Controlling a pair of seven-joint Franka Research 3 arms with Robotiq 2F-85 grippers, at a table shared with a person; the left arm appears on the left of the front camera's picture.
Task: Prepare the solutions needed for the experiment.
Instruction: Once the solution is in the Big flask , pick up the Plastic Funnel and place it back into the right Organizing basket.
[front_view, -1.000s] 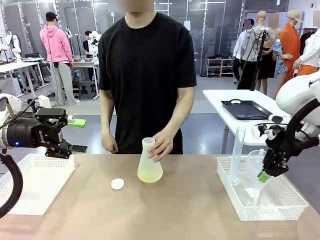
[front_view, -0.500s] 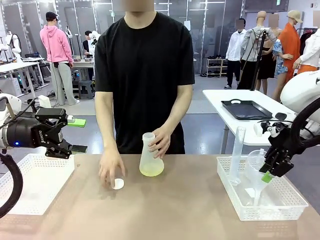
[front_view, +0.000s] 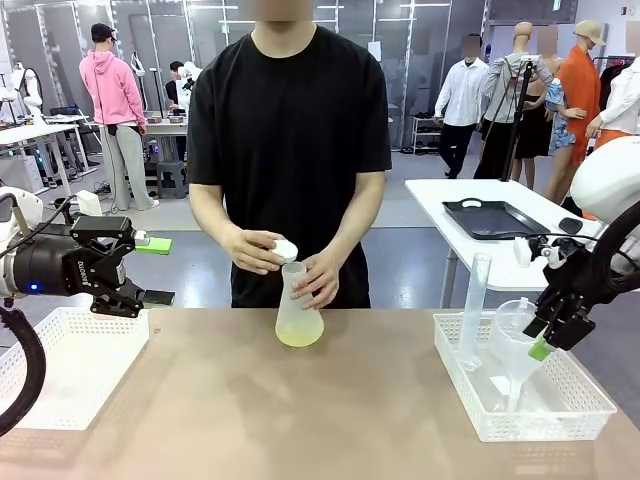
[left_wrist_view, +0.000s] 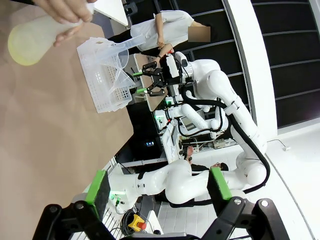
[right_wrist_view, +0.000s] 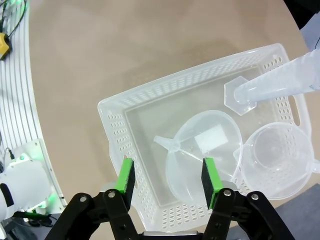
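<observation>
Right tool is hanging open and empty just above the funnel, warranting a square, centred rim grasp.

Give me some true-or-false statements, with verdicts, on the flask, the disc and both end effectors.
1. The flask stands on the table with a hand on it. True.
2. The disc lies on the table. False: the person's other hand holds it just above the flask's mouth.
3. The flask holds a thin layer of yellowish liquid. True.
4. The right end effector grips the funnel. False: it is open and empty above the basket, where the funnel lies.
5. The left end effector is open and empty. True.
</observation>
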